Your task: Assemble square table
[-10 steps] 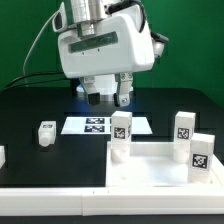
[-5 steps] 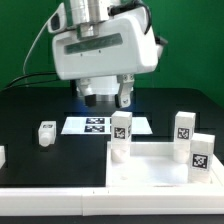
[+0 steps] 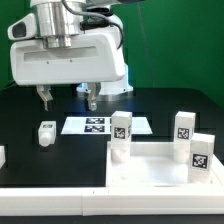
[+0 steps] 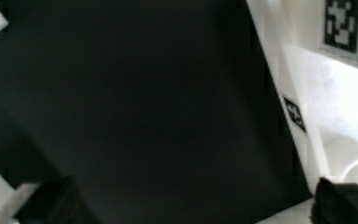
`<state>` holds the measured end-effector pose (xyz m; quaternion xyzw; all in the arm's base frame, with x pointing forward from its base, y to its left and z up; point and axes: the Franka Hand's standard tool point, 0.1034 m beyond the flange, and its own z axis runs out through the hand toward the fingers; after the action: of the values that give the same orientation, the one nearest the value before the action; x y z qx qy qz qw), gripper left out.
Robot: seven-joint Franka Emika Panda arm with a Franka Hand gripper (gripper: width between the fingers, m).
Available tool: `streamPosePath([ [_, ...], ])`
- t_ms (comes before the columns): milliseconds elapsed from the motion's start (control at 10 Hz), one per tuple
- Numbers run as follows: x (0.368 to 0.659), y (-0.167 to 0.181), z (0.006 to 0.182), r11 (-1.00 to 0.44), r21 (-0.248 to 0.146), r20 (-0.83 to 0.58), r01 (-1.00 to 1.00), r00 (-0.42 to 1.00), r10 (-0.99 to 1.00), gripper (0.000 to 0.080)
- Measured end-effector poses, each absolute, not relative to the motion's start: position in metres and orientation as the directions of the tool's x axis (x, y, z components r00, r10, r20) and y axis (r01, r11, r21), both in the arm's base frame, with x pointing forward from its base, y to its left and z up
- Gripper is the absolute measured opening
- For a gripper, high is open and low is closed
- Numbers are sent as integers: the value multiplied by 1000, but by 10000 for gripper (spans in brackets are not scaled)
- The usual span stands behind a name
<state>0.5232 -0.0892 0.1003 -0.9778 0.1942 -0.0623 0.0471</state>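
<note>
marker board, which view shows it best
The exterior view: the marker board lies flat on the black table, behind an upright leg that covers part of it, with its printed tags readable. The wrist view shows only a white strip with tags along one edge, possibly the board; I cannot tell.

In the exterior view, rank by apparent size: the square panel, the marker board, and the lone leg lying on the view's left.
1. Square panel, largest.
2. Marker board.
3. Lone leg, smallest, though it sits about as far from the camera as the board.
</note>
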Motion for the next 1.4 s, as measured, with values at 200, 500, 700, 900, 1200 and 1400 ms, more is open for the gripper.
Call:
streamPosePath([
  [200,518,-94,98,-968,-98,105,-233,964,-243,649],
  [500,470,-127,67,-997,-62,33,-48,998,-50,649],
  [700,439,-139,50,-999,38,74,22,997,25,649],
  [900,439,-137,49,-1000,30,66,5,998,7,649],
  [1200,408,-131,31,-995,-56,-91,-86,993,-81,649],
  [1400,397,-131,16,-993,-57,-140,-105,986,-96,649],
])
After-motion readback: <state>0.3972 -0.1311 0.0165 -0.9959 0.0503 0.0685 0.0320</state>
